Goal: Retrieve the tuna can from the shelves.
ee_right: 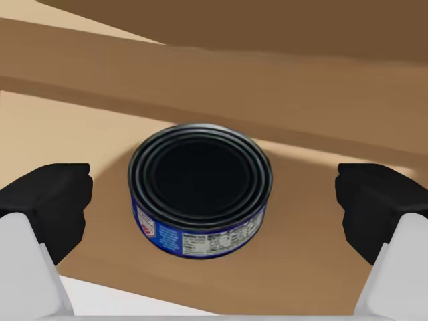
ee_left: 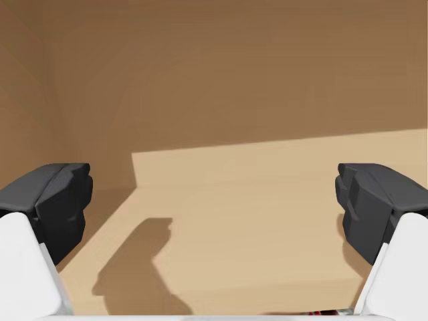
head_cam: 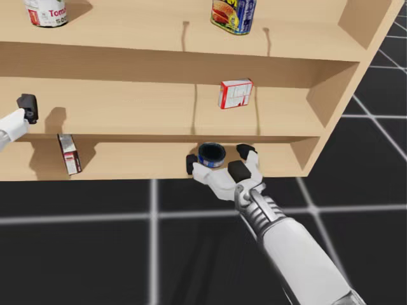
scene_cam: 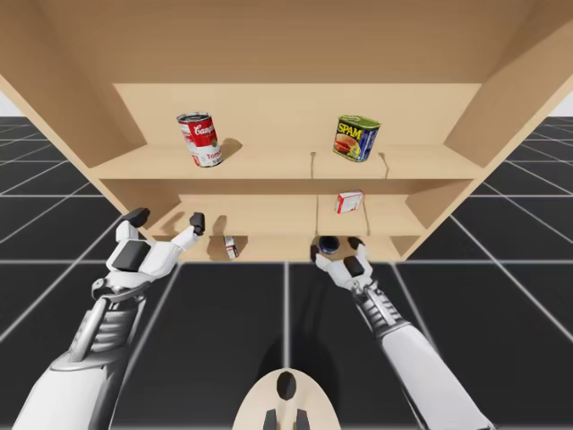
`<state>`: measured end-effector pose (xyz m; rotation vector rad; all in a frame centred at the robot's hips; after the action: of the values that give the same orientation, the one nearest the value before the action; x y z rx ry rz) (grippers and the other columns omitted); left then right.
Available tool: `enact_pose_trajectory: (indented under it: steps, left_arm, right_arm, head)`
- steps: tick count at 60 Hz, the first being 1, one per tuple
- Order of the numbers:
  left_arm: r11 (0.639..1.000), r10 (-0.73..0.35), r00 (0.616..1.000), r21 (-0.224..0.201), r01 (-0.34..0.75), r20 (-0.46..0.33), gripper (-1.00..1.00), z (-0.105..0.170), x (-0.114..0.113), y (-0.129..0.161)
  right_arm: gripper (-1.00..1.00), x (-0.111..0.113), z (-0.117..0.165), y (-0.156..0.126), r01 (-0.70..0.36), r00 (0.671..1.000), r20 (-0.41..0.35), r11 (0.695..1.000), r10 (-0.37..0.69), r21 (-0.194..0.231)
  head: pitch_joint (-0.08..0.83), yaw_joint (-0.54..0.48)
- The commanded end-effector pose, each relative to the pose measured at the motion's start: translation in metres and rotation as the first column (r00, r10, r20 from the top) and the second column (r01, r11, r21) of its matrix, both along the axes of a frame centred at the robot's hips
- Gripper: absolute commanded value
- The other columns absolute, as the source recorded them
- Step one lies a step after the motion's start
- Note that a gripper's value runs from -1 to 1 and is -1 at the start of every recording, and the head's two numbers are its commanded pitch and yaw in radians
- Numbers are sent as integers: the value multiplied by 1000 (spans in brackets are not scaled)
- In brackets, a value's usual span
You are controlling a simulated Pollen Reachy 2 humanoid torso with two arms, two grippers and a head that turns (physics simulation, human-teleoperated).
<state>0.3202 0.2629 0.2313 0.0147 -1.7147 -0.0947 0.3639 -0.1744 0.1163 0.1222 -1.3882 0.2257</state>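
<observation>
The tuna can (ee_right: 200, 187), a low blue can with a dark lid, stands at the front edge of the bottom shelf (head_cam: 127, 166). It also appears in the high view (scene_cam: 329, 243) and the head view (head_cam: 212, 154). My right gripper (ee_right: 214, 204) is open around it, one finger on each side and both clear of the can (scene_cam: 336, 248) (head_cam: 217, 159). My left gripper (ee_left: 214, 207) is open and empty over the left part of the middle shelf (scene_cam: 166, 218), far from the can.
The top shelf holds a red and white soup can (scene_cam: 200, 139) and a blue and yellow rectangular can (scene_cam: 356, 137). A red and white box (scene_cam: 348, 202) sits on the middle shelf above the tuna can. A small box (scene_cam: 231, 246) stands on the bottom shelf.
</observation>
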Motion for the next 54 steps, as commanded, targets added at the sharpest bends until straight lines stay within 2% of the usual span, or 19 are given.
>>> enact_pose_trajectory:
  steps: [1,26,32,34,36,38,41,54]
  left_arm:
    - [1000,1,1000,-1,-1,-1,-1000,0,0,1]
    - [1000,0,1000,-5,0,-4,-1000,1,1,1]
    - [1000,0,1000,-5,0,-5,-1000,0,1,1]
    - [1000,0,1000,-5,0,-5,-1000,0,1,1]
    - [1000,0,1000,-5,0,-5,-1000,0,1,2]
    - [1000,1,1000,-5,-1,-5,-1000,0,1,1]
    - [1000,1,1000,-5,-1,-6,-1000,0,1,1]
    - [1000,-1,1000,-6,1,-8,-1000,0,1,1]
  right_arm:
    - [-1000,13,-14,32,-30,997,-67,996,36,84]
    - [-1000,29,-28,46,-80,983,-154,991,96,112]
    - [-1000,26,-28,46,-104,975,-188,991,117,78]
    - [-704,25,-28,45,-104,976,-184,993,114,63]
    - [910,23,-28,45,-96,979,-176,993,106,67]
    - [1000,23,-28,45,-96,978,-179,993,107,68]
    - [1000,20,-27,44,-95,976,-187,992,109,83]
    - [1000,16,-24,39,-82,977,-190,992,99,91]
  head:
    - [604,-164]
    - [603,-152]
    - [603,-153]
    - [603,-154]
    - [602,-155]
    - [602,-155]
    - [601,-155]
    - [603,-157]
